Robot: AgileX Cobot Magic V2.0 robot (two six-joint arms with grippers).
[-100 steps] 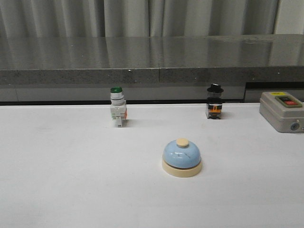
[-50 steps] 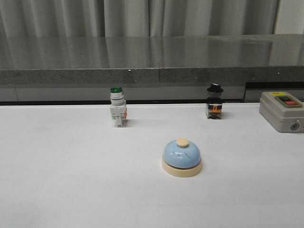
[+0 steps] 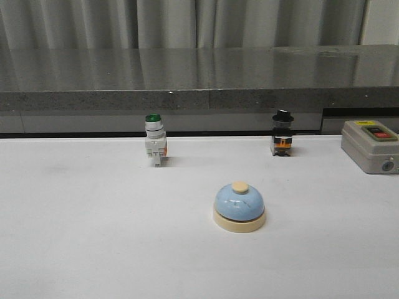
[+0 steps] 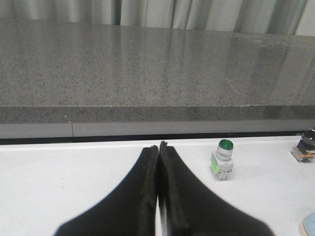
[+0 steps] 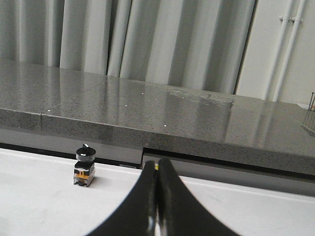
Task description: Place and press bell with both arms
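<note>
Grey curtains hang at the back of the room, and in front of them runs a long speckled grey stone counter that borders the far edge of a plain white tabletop.

Each arm shows only through its own wrist camera. The left gripper has its two black fingers pressed flat together, with only a thin seam between them and nothing held. The right gripper looks the same: its fingers meet along a narrow line and carry nothing. Neither gripper appears in the front view.

The bell sits upright on the tabletop, slightly right of the middle and closer to the near edge than to the counter. Its light blue dome rests on a cream round base, with the cream knob on top. Nothing touches it. In the left wrist view only a sliver of it shows at the corner of the picture.

Further back, near the far edge, stands a green-capped white pushbutton switch, left of the middle. A black-knobbed switch with an orange band stands in the same row to the right. By the right edge sits a grey box with buttons, well apart from the bell.
</note>
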